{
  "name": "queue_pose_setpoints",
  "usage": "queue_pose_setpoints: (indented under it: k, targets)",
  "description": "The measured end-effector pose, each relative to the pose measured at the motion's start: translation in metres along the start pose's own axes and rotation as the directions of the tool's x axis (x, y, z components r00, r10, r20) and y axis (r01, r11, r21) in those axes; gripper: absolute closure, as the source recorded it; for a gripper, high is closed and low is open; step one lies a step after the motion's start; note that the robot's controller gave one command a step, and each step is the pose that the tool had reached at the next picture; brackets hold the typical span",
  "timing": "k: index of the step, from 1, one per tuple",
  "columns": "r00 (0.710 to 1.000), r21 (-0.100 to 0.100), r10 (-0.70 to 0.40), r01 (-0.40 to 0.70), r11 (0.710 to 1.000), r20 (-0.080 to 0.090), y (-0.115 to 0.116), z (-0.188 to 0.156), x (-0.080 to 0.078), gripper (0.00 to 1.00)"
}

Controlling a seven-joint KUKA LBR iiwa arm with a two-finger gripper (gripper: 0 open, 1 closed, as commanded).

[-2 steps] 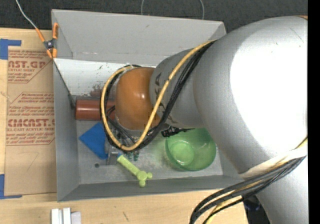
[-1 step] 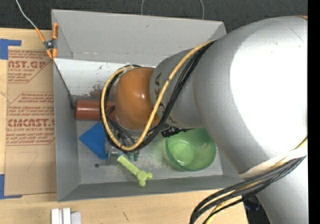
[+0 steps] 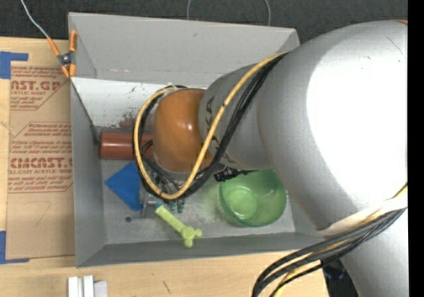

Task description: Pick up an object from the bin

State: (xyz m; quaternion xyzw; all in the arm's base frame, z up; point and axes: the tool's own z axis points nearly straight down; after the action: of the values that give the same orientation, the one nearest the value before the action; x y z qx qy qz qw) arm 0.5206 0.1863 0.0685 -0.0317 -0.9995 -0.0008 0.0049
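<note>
We see the gripper (image 3: 171,201) low in the bin (image 3: 179,50), left of the frame's centre, tucked under the orange cover (image 3: 175,130) on the wrist. That cover and its looped cables hide the tip, so we cannot tell whether the gripper is open or closed, and nothing shows as held. The nearest thing is a pale green stick (image 3: 177,224), just below the gripper towards the bottom of the frame. Its long axis runs on a slant from upper left to lower right, and its lower end is close to the bin's near wall. A flat blue piece (image 3: 126,185) lies just to the gripper's left, and a red-brown cylinder (image 3: 118,145) sits further up, against the left wall. A green bowl (image 3: 252,201) stands to the right, partly under the arm (image 3: 331,123). We judge the stick the likeliest pick: closing across its slant looks right, with bare floor to its left but little room beside the near wall.
</note>
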Motion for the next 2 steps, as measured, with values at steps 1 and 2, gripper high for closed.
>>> queue_pose_setpoints:
  k: [1,2]
  targets:
    - [1.0,-0.001,0.0,0.0,1.0,0.001,0.0004,-0.0034,-0.0001,1.0]
    - [1.0,0.002,0.0,0.0,1.0,-0.006,-0.0002,-0.0124,0.0019,1.0]
